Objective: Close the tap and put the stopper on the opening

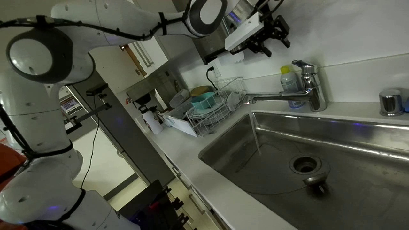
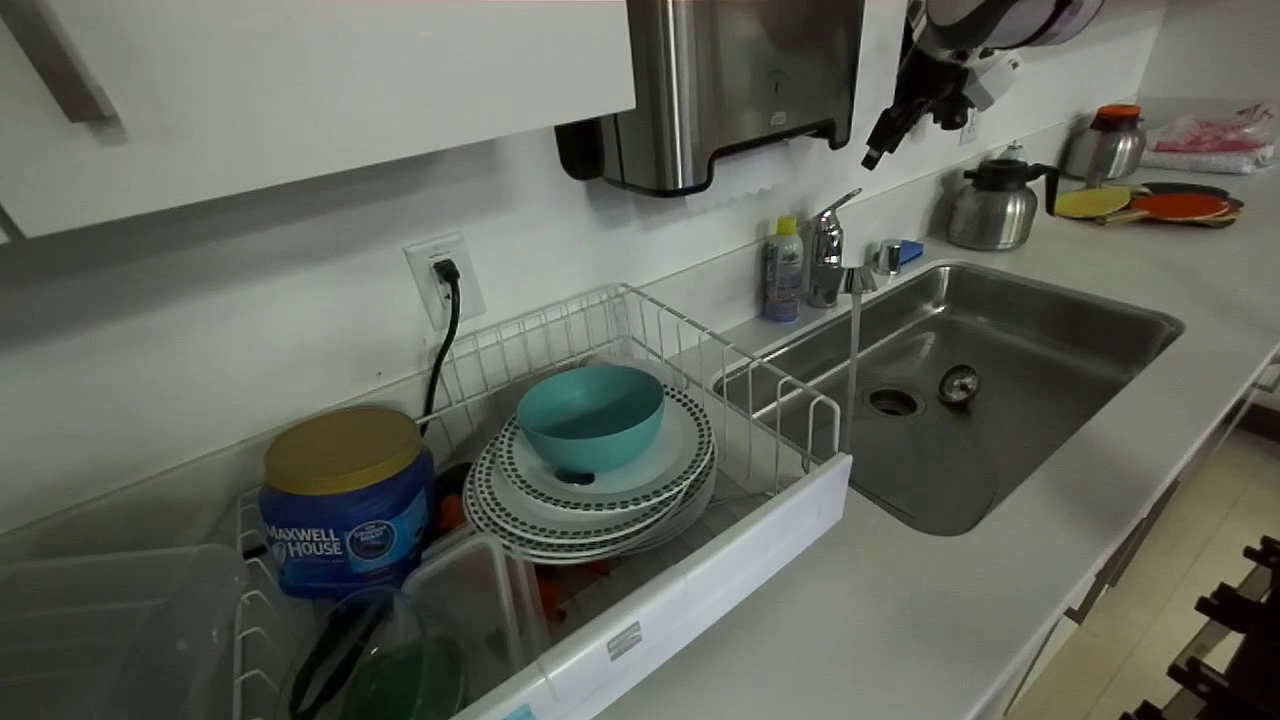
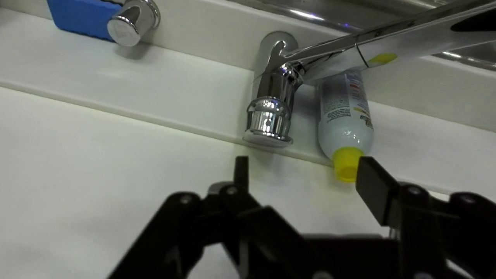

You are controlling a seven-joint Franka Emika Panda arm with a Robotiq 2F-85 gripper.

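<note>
The chrome tap (image 1: pixel 315 92) stands at the sink's back edge, with its lever up and water running from its spout. It also shows in an exterior view (image 2: pixel 826 258) and in the wrist view (image 3: pixel 270 116). The stopper (image 1: pixel 316 180) lies tilted in the basin beside the opening (image 1: pixel 305 164), apart from it. In an exterior view, the stopper (image 2: pixel 958 385) and the opening (image 2: pixel 893 402) show side by side. My gripper (image 1: pixel 277 48) is open and empty, raised above the tap. In the wrist view, its open fingers (image 3: pixel 303 164) touch nothing.
A yellow-capped bottle (image 1: pixel 289 81) stands close beside the tap. A metal fitting (image 1: pixel 391 102) and a blue sponge (image 3: pixel 83 19) are on the tap's far side. A dish rack (image 2: pixel 740 540) with plates stands beside the sink. A paper towel dispenser (image 2: pixel 750 90) hangs on the wall.
</note>
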